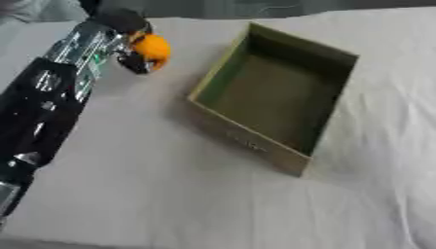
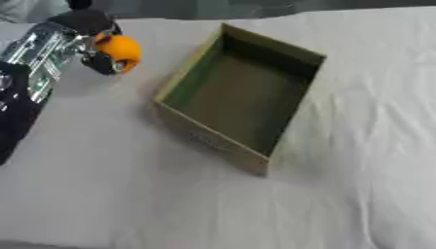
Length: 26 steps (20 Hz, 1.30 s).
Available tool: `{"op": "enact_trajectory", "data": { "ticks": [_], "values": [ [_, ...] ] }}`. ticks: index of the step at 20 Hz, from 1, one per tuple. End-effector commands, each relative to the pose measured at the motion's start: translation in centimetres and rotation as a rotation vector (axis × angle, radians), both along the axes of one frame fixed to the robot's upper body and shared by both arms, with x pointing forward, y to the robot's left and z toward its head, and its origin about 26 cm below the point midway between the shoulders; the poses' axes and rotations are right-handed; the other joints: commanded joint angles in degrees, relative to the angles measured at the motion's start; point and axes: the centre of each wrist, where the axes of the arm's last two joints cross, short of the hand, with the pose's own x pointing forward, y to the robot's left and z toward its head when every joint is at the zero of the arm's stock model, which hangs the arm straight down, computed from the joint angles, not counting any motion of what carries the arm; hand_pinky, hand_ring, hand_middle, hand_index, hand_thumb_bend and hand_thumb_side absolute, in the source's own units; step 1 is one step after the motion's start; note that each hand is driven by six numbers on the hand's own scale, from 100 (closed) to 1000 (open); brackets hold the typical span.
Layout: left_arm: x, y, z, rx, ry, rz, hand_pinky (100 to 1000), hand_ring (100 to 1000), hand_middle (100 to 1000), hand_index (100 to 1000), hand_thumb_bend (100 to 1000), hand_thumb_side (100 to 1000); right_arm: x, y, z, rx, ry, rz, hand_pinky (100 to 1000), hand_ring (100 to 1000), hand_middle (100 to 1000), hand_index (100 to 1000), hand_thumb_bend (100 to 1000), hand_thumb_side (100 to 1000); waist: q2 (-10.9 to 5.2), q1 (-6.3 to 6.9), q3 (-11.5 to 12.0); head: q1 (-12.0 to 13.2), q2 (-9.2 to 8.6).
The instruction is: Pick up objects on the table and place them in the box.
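A test or lab-like bench; white cloth-covered table [image 1: 170, 194]; lone open cardboard box [image 1: 255, 141]; otherwise indeterminate

we see a box [image 1: 274, 95] sitting on the bench [image 1: 153, 194], right of centre and turned askew. to its left, toward the far edge, our left hand [image 1: 128, 41] is wrapped round a round object [image 1: 153, 48], apart from the box.

My left arm: forearm near the lower left is glossy black w/ small silver bits along it. Farther up, the wrist section is silver metal, shiny, w/ a green glint on one edge. My left robot hand [image 1: 128, 36] at the far left is black, rounded, dark fingers; finer detail can't be made out.
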Motion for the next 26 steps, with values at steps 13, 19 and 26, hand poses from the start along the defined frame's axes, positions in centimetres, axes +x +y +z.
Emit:
{"op": "enact_trajectory", "data": {
  "ticks": [13,19,26],
  "values": [
    [-5.3,-9.1,6.1,-0.057,-0.275,-0.278,506,515,435,479,100,357,-0.3,-0.2,1.0,-0.007,-0.032,0.012,774,848,806,896,100,625,-2.18,-0.45,0.1,-0.1,0.87],
    [-7.7,-14.1,5.5,-0.105,-0.328,-0.427,502,506,425,478,100,373,-0.2,0.0,1.2,-0.004,-0.038,0.021,774,848,806,895,100,624,-1.87,-0.28,-0.3,-0.2,0.20],
    [-9.1,-18.0,3.7,-0.071,-0.324,-0.514,506,515,437,481,100,375,-0.1,0.1,1.4,-0.002,-0.040,0.029,773,848,806,895,100,621,-1.68,0.14,-0.7,0.0,-0.36]
  ]
}}
